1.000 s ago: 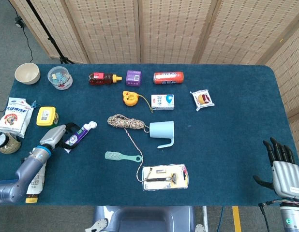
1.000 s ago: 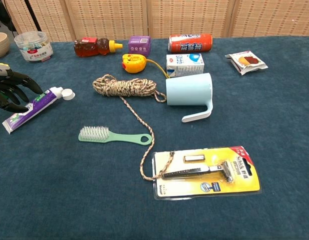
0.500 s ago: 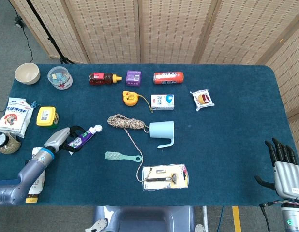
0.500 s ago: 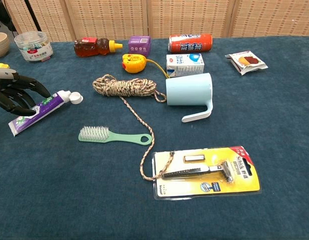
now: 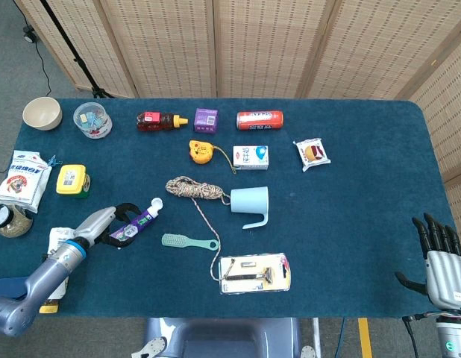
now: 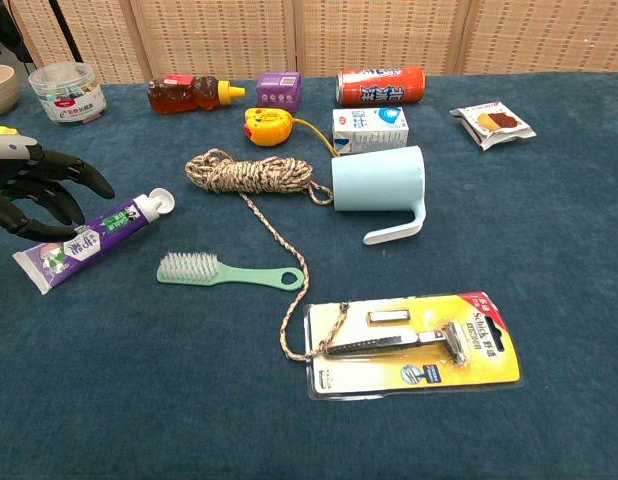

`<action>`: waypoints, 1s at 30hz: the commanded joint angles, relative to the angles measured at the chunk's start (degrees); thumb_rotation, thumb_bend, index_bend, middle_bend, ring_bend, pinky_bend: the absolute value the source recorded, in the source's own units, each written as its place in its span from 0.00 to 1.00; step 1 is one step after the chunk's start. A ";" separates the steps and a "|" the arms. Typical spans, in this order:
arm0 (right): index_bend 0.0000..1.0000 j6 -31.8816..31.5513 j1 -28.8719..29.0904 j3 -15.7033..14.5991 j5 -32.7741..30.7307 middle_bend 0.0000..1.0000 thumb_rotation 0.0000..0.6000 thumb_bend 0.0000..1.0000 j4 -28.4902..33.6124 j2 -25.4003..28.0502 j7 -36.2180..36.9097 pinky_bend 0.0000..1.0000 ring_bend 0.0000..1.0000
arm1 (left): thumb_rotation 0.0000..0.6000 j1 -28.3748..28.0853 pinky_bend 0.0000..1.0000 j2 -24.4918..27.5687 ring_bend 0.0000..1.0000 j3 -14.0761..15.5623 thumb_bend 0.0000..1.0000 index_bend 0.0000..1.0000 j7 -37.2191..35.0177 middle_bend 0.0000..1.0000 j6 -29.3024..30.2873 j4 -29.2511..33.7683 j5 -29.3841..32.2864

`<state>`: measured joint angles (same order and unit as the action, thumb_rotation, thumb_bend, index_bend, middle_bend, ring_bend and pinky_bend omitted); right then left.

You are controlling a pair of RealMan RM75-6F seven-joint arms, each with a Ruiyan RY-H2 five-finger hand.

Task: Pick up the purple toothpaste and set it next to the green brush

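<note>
The purple toothpaste [image 5: 139, 220] [image 6: 94, 240] has a white cap pointing up-right and lies at an angle just left of the green brush [image 5: 189, 242] [image 6: 229, 271]. My left hand [image 5: 104, 224] [image 6: 34, 195] grips the tube near its middle, dark fingers curled over it. The brush lies flat, bristles to the left, handle toward the rope. My right hand [image 5: 443, 261] is at the table's near right corner, fingers apart and holding nothing; the chest view does not show it.
A coiled rope [image 6: 249, 175] trails down past the brush to a yellow razor pack [image 6: 414, 345]. A light blue mug [image 6: 379, 185] lies on its side. A bowl, jar, bottle, boxes, can and snack pack line the far edge. Bags and a yellow container [image 5: 71, 180] sit left.
My left hand has carried the toothpaste rightward and toward the near edge, closer to the green brush. The right hand has barely moved.
</note>
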<state>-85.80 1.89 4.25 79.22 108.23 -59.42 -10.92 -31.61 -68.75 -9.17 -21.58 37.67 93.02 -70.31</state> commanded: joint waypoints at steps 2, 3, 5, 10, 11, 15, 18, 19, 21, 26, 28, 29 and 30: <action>0.00 -0.29 -0.21 -0.04 0.17 0.00 1.00 0.16 0.07 0.13 0.11 0.00 0.00 | 1.00 -0.30 0.26 0.28 0.32 0.57 0.29 0.26 -0.23 0.20 0.10 1.03 -0.86; 0.00 -0.35 -0.25 -0.05 0.19 0.00 1.00 0.16 0.07 0.13 0.14 0.00 0.00 | 1.00 -0.38 0.26 0.29 0.32 0.66 0.29 0.26 -0.22 0.20 0.07 1.15 -0.98; 0.00 -0.45 -0.36 -0.08 0.22 0.00 1.00 0.16 0.05 0.16 0.25 0.00 0.00 | 1.00 -0.58 0.26 0.29 0.32 0.89 0.29 0.26 -0.12 0.20 0.05 1.42 -1.31; 0.00 -0.73 -0.61 -0.14 0.44 0.00 1.00 0.16 0.03 0.25 0.53 0.00 0.00 | 1.00 -0.99 0.26 0.51 0.32 1.20 0.29 0.26 -0.11 0.20 0.71 2.50 -2.31; 0.00 -0.76 -0.66 -0.17 0.50 0.00 1.00 0.16 -0.03 0.27 0.63 0.00 0.00 | 1.00 -0.85 0.26 0.70 0.31 1.23 0.29 0.26 0.42 0.20 1.54 2.78 -2.38; 0.00 -0.70 -0.72 -0.18 0.56 0.00 1.00 0.16 -0.21 0.28 0.91 0.00 0.00 | 1.00 -0.77 0.26 0.69 0.29 2.14 0.29 0.24 7.46 0.20 4.60 2.65 -1.29; 0.00 -0.76 -0.74 -0.14 0.68 0.00 1.00 0.16 -0.30 0.27 1.08 0.00 0.00 | 1.00 -0.40 0.26 -0.74 0.28 2.91 0.29 0.23 16.26 0.20 8.88 2.35 0.42; 0.00 -0.77 -0.76 -0.14 0.72 0.00 1.00 0.16 -0.32 0.27 1.11 0.00 0.00 | 1.00 -0.26 0.26 -1.28 0.27 3.14 0.29 0.22 18.95 0.19 10.19 2.50 1.12; 0.00 -0.77 -0.77 -0.16 0.83 0.00 1.00 0.16 -0.35 0.27 1.16 0.00 0.00 | 1.00 -0.04 0.26 -2.32 0.25 3.59 0.29 0.21 24.13 0.18 12.67 3.02 2.39; 0.00 -0.97 -0.97 -0.22 1.04 0.00 1.00 0.16 -0.38 0.37 1.42 0.00 0.00 | 1.00 0.01 0.26 -4.45 0.16 4.49 0.29 0.16 34.98 0.12 17.22 4.62 5.56; 0.00 -1.03 -1.05 -0.29 1.16 0.00 1.00 0.16 -0.37 0.41 1.47 0.00 0.00 | 1.00 -0.07 0.26 -4.89 0.14 4.77 0.29 0.15 37.78 0.10 18.09 5.27 6.77; 0.00 -1.07 -1.10 -0.31 1.21 0.00 1.00 0.16 -0.37 0.43 1.50 0.00 0.00 | 1.00 -0.18 0.26 -4.97 0.12 4.86 0.29 0.14 38.88 0.09 18.29 5.67 7.39; 0.00 -1.11 -1.13 -0.32 1.23 0.00 1.00 0.16 -0.37 0.43 1.52 0.00 0.00 | 1.00 -0.28 0.26 -5.00 0.12 4.92 0.29 0.13 39.52 0.08 18.36 5.93 7.73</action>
<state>-86.91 0.76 3.94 80.46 107.85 -59.00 -9.40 -31.80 -72.78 -4.87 15.49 54.42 97.82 -64.38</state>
